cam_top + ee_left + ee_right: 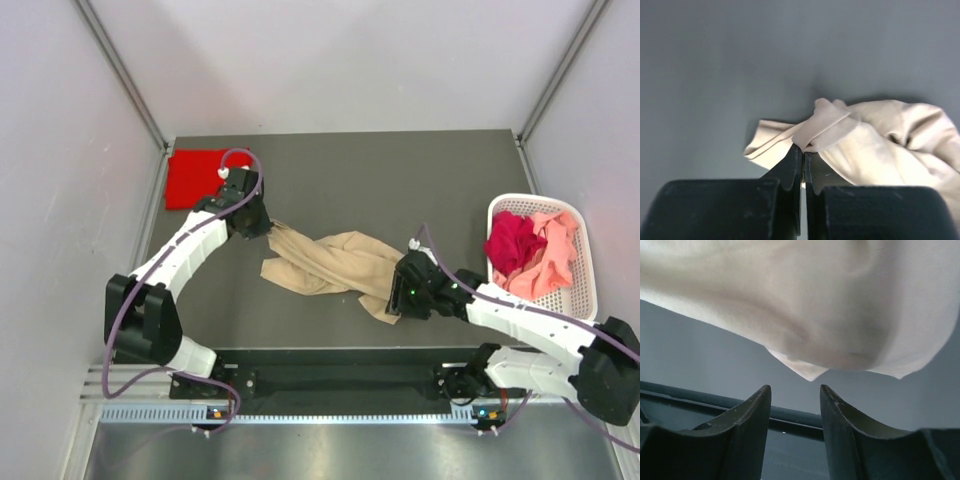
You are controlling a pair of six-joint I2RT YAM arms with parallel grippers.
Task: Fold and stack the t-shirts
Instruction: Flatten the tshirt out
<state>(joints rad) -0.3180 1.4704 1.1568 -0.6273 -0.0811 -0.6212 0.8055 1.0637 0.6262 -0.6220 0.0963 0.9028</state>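
Pinching the tan tee (pixel 330 262) by its corner farthest from the basket (pixel 588 300), L gripper (pixel 803 150) is clamped on cloth, prob. to spread it flat, while R gripper (pixel 795 390), jaws half apart w/ nothing btwn, lines up on the basket-side hem.

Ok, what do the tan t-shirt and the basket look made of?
Tan t-shirt: soft matte cloth, possibly cotton; it crumples into loose folds. Basket: white plastic, seemingly rigid, with slotted walls and a smooth rim.
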